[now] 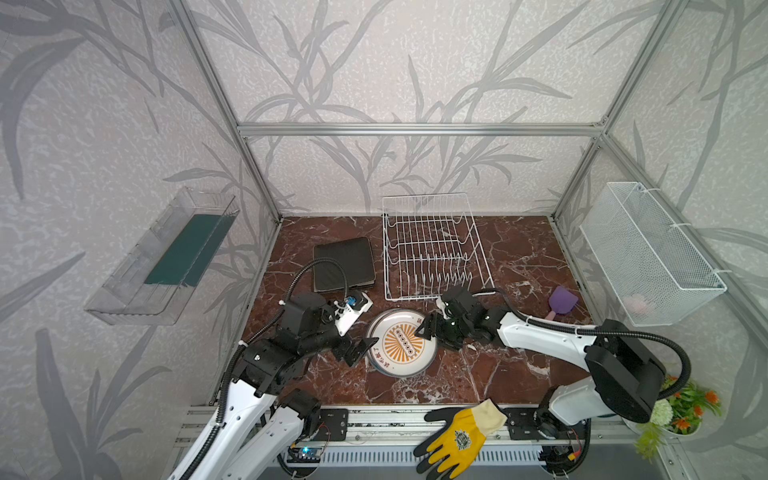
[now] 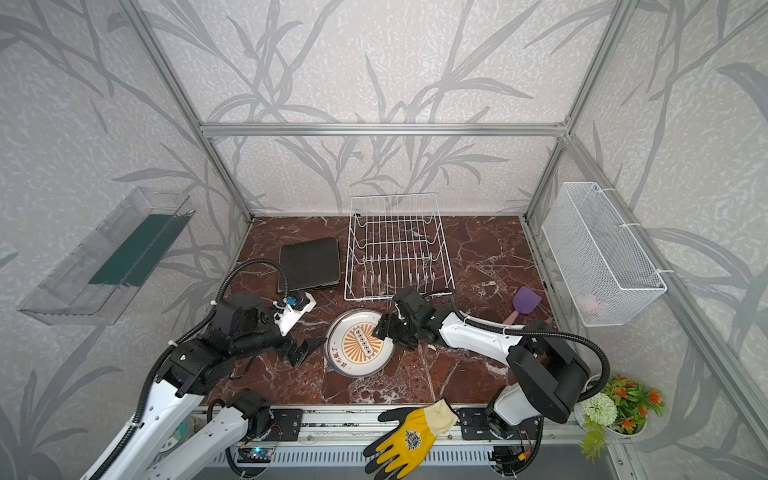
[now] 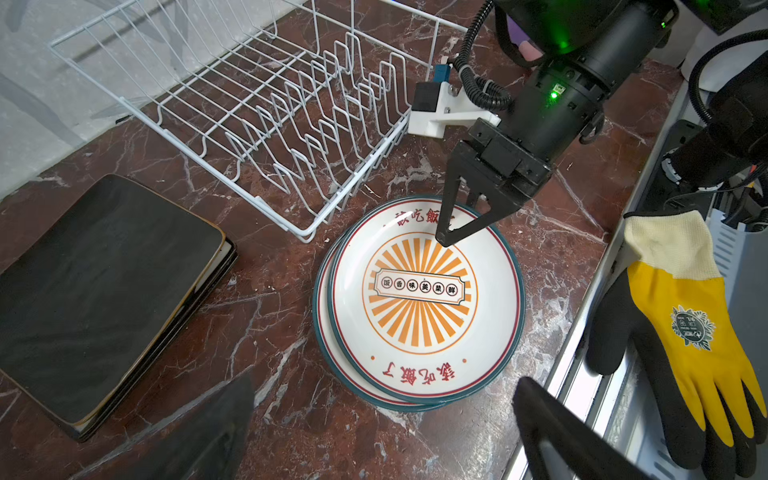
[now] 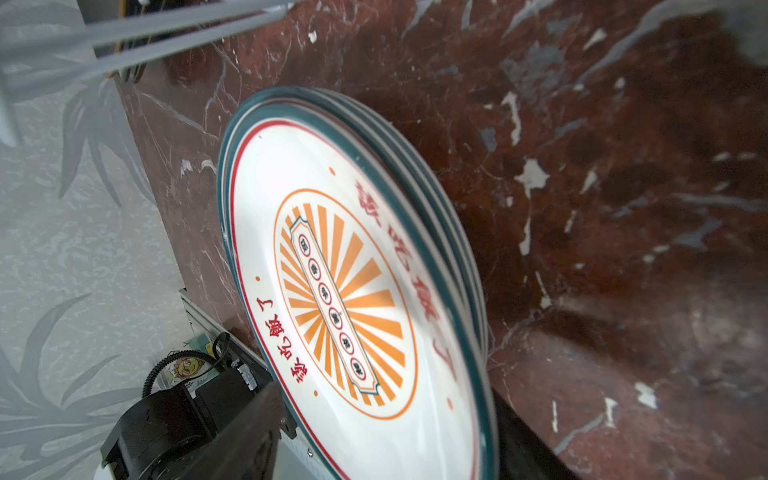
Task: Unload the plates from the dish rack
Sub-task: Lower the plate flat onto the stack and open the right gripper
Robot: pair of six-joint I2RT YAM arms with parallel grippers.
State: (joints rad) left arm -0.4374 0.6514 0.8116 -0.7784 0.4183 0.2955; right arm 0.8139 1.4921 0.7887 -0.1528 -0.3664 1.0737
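Plates are all sitting out on the tabletop (image 1: 519,257), off the dish rack (image 1: 432,249). The rack's at the far middle, just its white prongs showing in both top views.

The round plates (image 1: 401,343) are stacked flat, sunburst face up, just near of the rack's front edge. From the right wrist view you can see a few dark rims layered under the top one, and they're not perfectly lined up.

The square plates (image 1: 344,264) are in their own pile, black faces up, just left of the rack and far-left of the round stack.

The right pincer (image 1: 432,334) reaches in from the right over the right rim of the round stack. Its jaws are apart, with one finger over the top plate's face and the other off past the edge, so it isn't clamped on anything as far as I can see.

The left pincer (image 1: 361,351) is spread wide and hangs just left of the round stack. Neither tip touches the rim.

There's also a yellow glove (image 1: 461,436) on the near rail and a purple scoop (image 1: 563,301) over on the right.
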